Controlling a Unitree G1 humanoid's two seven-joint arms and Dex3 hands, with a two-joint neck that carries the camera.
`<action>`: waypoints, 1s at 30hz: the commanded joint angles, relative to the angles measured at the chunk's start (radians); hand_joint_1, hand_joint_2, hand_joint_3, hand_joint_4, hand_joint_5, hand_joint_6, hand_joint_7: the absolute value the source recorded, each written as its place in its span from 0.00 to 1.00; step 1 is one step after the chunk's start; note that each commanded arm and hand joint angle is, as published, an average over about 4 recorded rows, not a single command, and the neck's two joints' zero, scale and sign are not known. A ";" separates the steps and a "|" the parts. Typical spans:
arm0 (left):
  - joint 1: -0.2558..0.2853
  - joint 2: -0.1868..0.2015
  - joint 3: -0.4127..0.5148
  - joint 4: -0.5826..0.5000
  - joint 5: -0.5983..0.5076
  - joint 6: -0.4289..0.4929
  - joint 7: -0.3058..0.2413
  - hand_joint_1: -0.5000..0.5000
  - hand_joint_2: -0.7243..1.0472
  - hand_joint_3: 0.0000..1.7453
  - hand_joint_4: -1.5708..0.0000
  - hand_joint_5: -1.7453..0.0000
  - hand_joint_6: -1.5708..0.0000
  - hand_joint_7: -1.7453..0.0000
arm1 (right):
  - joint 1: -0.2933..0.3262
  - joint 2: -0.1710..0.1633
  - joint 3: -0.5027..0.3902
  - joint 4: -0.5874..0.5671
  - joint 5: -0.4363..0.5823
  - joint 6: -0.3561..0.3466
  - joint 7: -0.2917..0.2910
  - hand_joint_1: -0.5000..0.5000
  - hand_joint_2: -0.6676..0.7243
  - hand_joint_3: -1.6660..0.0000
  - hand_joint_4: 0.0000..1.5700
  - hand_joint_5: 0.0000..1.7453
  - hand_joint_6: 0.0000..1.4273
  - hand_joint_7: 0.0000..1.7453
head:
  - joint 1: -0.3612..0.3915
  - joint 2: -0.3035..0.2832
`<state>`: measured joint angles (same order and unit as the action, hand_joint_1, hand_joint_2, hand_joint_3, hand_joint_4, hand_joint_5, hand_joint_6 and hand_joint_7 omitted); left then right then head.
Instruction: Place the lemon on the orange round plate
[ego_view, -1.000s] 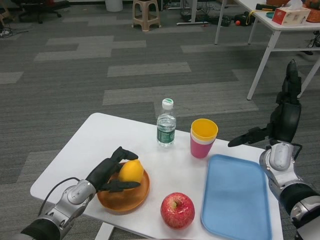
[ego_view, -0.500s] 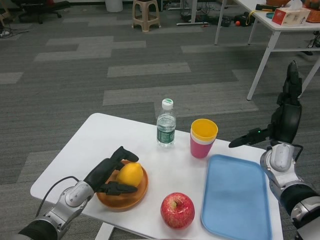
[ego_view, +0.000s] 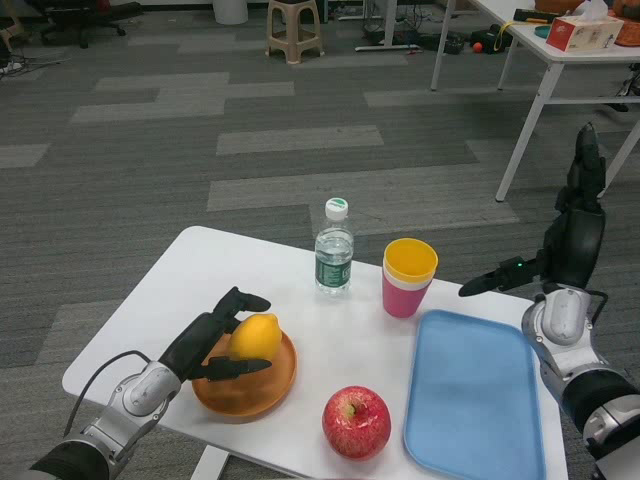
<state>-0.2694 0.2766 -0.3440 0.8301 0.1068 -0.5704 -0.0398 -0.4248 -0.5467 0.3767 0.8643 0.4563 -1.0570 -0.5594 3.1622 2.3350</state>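
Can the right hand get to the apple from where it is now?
Probably yes. The right hand is raised and open beyond the blue tray; the apple sits just left of the tray, with nothing standing on the tray between them.

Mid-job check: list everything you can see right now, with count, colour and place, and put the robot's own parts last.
Yellow lemon: one, on the orange round plate, left hand around it.
Orange round plate: one, front left of the white table.
Red apple: one, front centre.
Clear plastic water bottle: one, green label, white cap, upright at the back.
Stacked cups: yellow in pink, right of the bottle.
Blue rectangular tray: one, right side.
Background: beige stool, second white table with a tissue box.
Left hand: black, around the lemon.
Right hand: black, raised, holding nothing.
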 joint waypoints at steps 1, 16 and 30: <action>0.007 0.006 0.016 0.018 0.009 -0.021 0.016 0.02 0.66 0.05 1.00 0.35 0.98 0.46 | 0.008 0.004 -0.001 0.001 0.002 0.002 -0.002 0.04 0.95 1.00 0.00 0.00 0.00 0.00 | 0.000 -0.001; 0.011 -0.004 -0.002 0.044 -0.207 -0.065 0.057 0.02 0.00 0.05 1.00 0.65 0.92 0.72 | 0.008 0.004 -0.001 0.001 0.002 0.002 -0.002 0.04 1.00 1.00 0.00 0.00 0.00 0.00 | 0.007 -0.006; 0.022 -0.062 0.257 -0.113 -0.356 -0.170 0.113 0.02 0.00 0.05 1.00 0.65 0.93 0.72 | 0.008 0.004 0.004 0.000 0.002 0.002 -0.002 0.04 0.99 1.00 0.00 0.00 0.00 0.00 | 0.019 -0.008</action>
<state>-0.2432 0.2054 -0.1416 0.7670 -0.2449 -0.7265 0.0615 -0.4243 -0.5458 0.3788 0.8647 0.4566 -1.0572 -0.5595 3.1795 2.3259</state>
